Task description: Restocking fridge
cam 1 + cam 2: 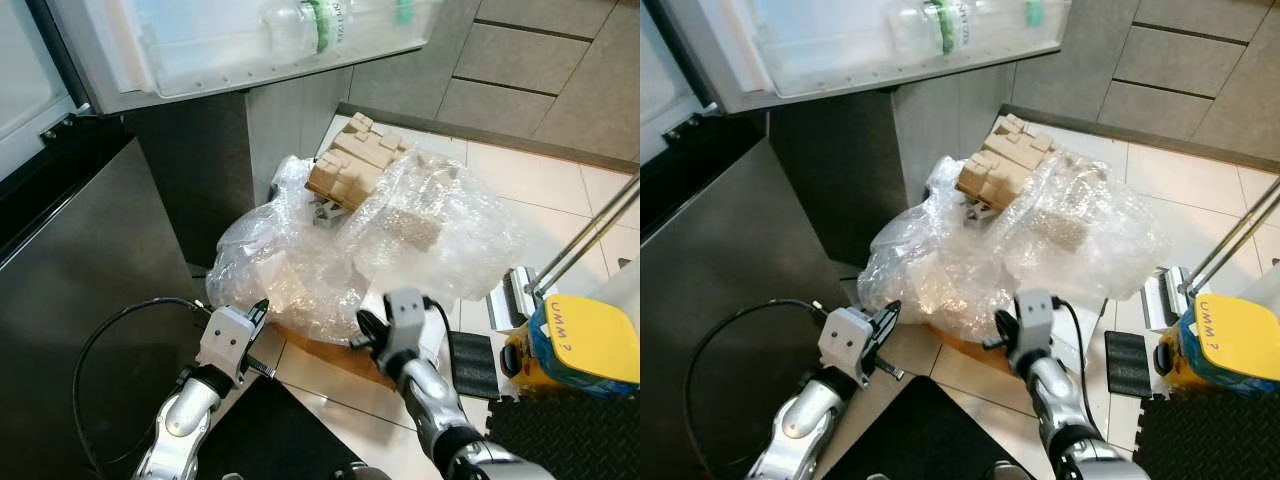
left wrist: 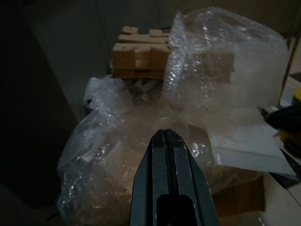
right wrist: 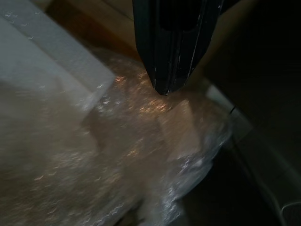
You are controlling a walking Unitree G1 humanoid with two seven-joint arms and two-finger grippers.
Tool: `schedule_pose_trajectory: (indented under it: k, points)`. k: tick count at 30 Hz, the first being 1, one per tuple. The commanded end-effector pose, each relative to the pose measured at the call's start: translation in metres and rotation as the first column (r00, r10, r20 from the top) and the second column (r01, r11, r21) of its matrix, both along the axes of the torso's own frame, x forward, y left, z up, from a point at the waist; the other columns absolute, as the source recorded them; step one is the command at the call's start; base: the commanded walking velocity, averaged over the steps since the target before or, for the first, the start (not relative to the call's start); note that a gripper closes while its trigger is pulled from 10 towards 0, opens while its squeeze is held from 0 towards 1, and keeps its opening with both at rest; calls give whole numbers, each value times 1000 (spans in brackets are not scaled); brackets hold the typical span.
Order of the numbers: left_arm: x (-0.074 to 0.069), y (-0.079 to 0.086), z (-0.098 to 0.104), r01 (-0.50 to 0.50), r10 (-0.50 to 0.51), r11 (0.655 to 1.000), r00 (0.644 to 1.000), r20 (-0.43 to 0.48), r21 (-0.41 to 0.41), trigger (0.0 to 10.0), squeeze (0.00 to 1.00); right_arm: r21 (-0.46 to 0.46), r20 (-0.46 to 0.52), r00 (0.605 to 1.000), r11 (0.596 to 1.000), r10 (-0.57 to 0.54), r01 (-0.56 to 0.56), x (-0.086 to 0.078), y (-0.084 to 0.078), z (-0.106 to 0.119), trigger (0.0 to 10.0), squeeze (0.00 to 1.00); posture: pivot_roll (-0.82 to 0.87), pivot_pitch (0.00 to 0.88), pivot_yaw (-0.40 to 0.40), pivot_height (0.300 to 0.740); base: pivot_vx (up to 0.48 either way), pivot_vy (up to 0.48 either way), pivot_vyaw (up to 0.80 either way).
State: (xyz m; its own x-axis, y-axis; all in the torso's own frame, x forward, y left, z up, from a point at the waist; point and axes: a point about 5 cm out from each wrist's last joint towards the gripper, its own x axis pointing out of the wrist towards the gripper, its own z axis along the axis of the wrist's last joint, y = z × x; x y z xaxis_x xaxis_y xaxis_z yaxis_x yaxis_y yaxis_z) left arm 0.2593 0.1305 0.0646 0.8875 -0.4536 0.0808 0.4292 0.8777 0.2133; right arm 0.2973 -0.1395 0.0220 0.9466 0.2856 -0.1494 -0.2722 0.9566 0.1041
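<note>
A heap of bubble wrap (image 1: 340, 250) lies on the tiled floor (image 1: 560, 190) beside the open fridge door (image 1: 240, 45), with a brown cardboard insert (image 1: 352, 165) at the heap's far edge. A bottle (image 1: 305, 25) sits in the door shelf. The left gripper (image 2: 167, 136) hangs at the heap's near edge, fingers pressed together, holding nothing. The right gripper (image 3: 165, 87) is closed too, its tips seemingly clear of the wrap, though that view is dim.

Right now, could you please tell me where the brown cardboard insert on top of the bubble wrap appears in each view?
Left eye view: cardboard insert, upper centre.
Right eye view, upper centre.
Left wrist view, beyond the shut left end effector.
Right wrist view: I cannot make it out.
Shared landmark: the bubble wrap.
</note>
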Motion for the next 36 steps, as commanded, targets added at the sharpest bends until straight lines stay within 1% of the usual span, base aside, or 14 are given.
schedule_pose_trajectory:
  k: [1, 7, 13, 17, 19, 20, 21, 22, 24, 26, 27, 28, 32, 36]
  points:
    - [-3, -3, -9, -3, 4, 1000, 999, -34, 7, 10000, 0, 6, 44, 998, 999, -48, 48, -1, -9, 4, 10000, 0, -120, 124, 9, 740, 0, 0, 0]
    - [0, 0, -18, -56, 57, 998, 995, -78, 18, 10000, 0, -11, 77, 994, 997, -80, 81, 0, -19, 8, 10000, 0, -127, 119, 5, 740, 0, 0, 0]
    - [2, -6, -19, -56, 58, 998, 996, -70, 31, 10000, 0, -72, -6, 998, 995, -67, 66, -6, -20, -5, 10000, 0, -128, 115, -6, 740, 0, 0, 0]
    - [1, -5, -25, -54, 60, 997, 993, -104, 59, 10000, 0, -89, -91, 995, 995, -47, 39, -17, -19, -20, 10000, 0, -128, 115, -11, 740, 0, 0, 0]
    - [-9, 9, -60, -116, 143, 988, 945, -293, 106, 10000, 0, -51, -250, 968, 997, 40, -54, -41, -10, -46, 10000, 0, -126, 112, -12, 740, 0, 0, 0]
    - [-17, 18, -77, -159, 203, 977, 900, -386, 145, 10000, 0, -32, -316, 945, 995, 81, -95, -54, -7, -57, 10000, 0, -133, 107, -13, 740, 0, 0, 0]
    - [-17, 18, -77, -159, 203, 977, 900, -386, 145, 10000, 0, -32, -316, 945, 995, 81, -95, -54, -7, -57, 10000, 0, -133, 107, -13, 740, 0, 0, 0]
    - [-29, 27, -93, -193, 255, 965, 847, -467, 177, 10000, 0, -42, -378, 920, 990, 109, -134, -69, -6, -68, 10000, 0, -134, 106, -13, 740, 0, 0, 0]
    - [-45, 37, -111, -232, 319, 947, 772, -549, 223, 10000, 0, -75, -444, 889, 984, 114, -164, -88, -9, -81, 10000, 0, -131, 101, -16, 740, 0, 0, 0]
    - [-58, 43, -123, -258, 365, 931, 711, -602, 259, 10000, 0, -105, -487, 870, 985, 70, -137, -100, -17, -89, 10000, 0, -133, 98, -17, 740, 0, 0, 0]
    - [-58, 43, -123, -258, 365, 931, 711, -602, 259, 10000, 0, -105, -487, 870, 985, 70, -137, -100, -17, -89, 10000, 0, -133, 98, -17, 740, 0, 0, 0]
    - [-64, 46, -127, -268, 378, 925, 691, -616, 268, 10000, 0, -107, -503, 863, 988, 46, -115, -105, -21, -92, 10000, 0, -138, 95, -14, 740, 0, 0, 0]
    - [-70, 49, -131, -308, 398, 917, 661, -636, 253, 10000, 0, -108, -529, 849, 992, -5, -61, -115, -29, -97, 10000, 0, -141, 90, -11, 740, 0, 0, 0]
    - [-76, 51, -135, -358, 423, 902, 620, -660, 242, 10000, 0, -156, -577, 815, 987, -51, -48, -128, -40, -104, 10000, 0, -145, 68, -3, 740, 0, 0, 0]
